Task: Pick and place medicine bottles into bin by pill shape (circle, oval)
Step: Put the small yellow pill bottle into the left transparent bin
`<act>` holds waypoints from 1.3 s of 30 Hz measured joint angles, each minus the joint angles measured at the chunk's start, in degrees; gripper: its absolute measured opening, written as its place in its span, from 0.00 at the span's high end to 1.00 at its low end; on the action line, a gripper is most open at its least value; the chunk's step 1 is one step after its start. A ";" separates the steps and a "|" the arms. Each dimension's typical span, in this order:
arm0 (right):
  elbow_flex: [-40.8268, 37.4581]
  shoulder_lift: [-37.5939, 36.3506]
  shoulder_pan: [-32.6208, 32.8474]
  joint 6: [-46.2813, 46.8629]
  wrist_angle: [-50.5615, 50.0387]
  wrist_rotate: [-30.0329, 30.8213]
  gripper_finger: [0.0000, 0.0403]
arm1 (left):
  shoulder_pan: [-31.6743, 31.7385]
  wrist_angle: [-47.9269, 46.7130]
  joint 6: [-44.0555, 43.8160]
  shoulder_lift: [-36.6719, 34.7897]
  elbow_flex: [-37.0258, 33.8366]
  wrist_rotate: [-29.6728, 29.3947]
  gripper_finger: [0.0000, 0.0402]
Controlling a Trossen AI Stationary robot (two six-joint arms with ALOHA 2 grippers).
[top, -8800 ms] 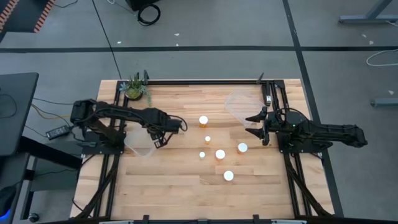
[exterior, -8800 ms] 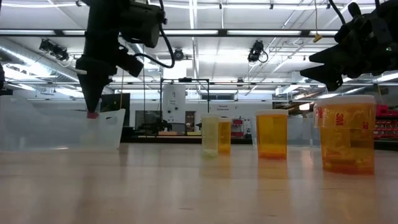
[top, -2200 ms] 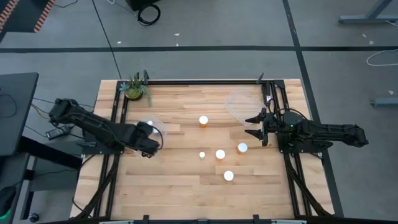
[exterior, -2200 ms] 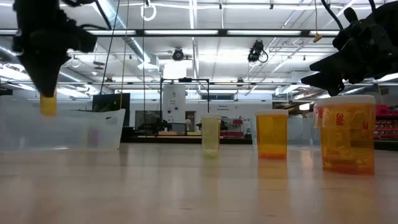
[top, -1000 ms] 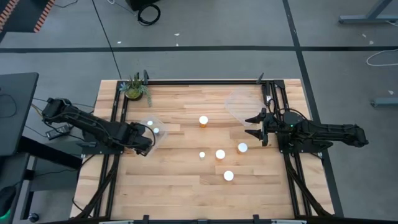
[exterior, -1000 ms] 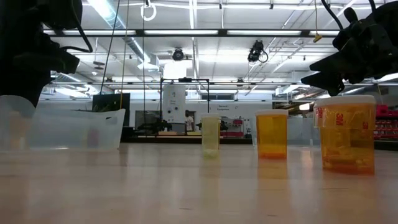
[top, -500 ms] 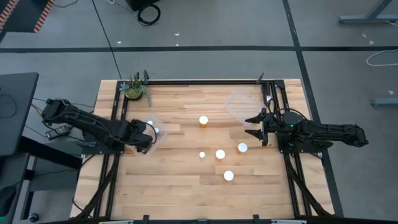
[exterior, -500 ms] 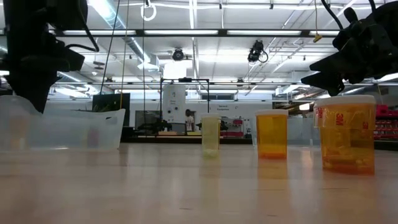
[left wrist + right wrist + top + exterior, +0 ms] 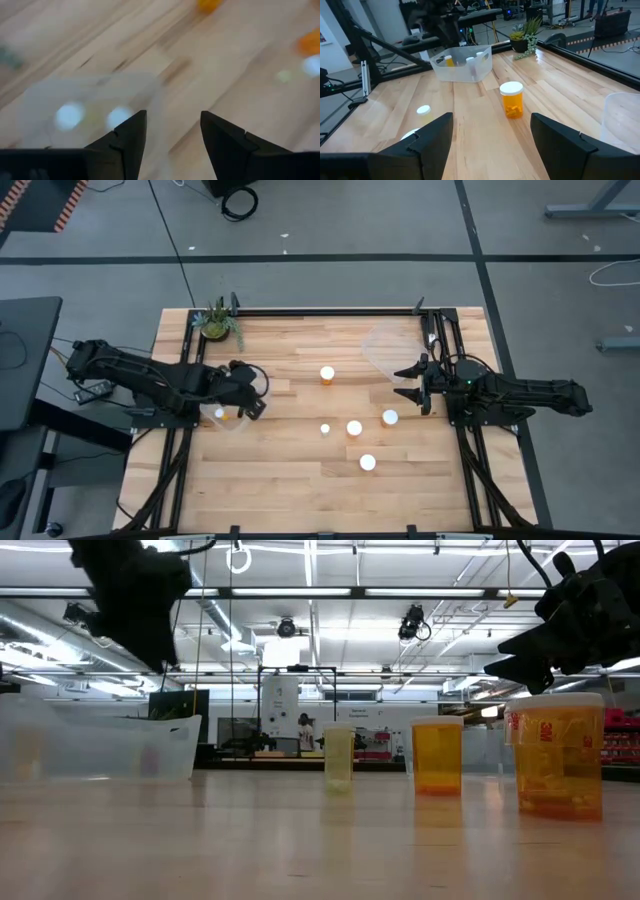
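Tabletop [image 9: 290, 470]: pale wood planks, plant [image 9: 216, 322] at a corner.
Left end effector [image 9: 254, 393]: released, beside bin [image 9: 228, 420].
Right end effector [image 9: 409, 380]: released.

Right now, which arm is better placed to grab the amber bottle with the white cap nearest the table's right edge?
The right. Its open gripper hangs just beside that white-capped amber bottle, while the left gripper, also open, sits over the clear plastic bin across the table.
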 joint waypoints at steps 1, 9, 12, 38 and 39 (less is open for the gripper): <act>0.00 0.00 -0.01 0.00 0.01 0.00 0.32 | 0.00 2.66 0.93 0.35 -0.08 -0.14 0.52; 0.00 0.00 -0.02 0.00 -0.04 0.01 0.32 | 0.00 18.44 7.87 8.48 -0.14 0.04 0.52; 0.00 0.00 -0.02 0.00 -0.03 0.00 0.32 | 0.27 20.18 10.16 12.96 2.26 1.33 0.52; 0.00 0.00 -0.02 0.00 -0.39 0.00 0.32 | 0.67 15.03 32.89 44.85 33.40 10.57 0.38; 0.00 0.00 0.00 0.00 -0.39 0.00 0.32 | 0.40 15.04 33.39 45.41 33.97 10.60 0.36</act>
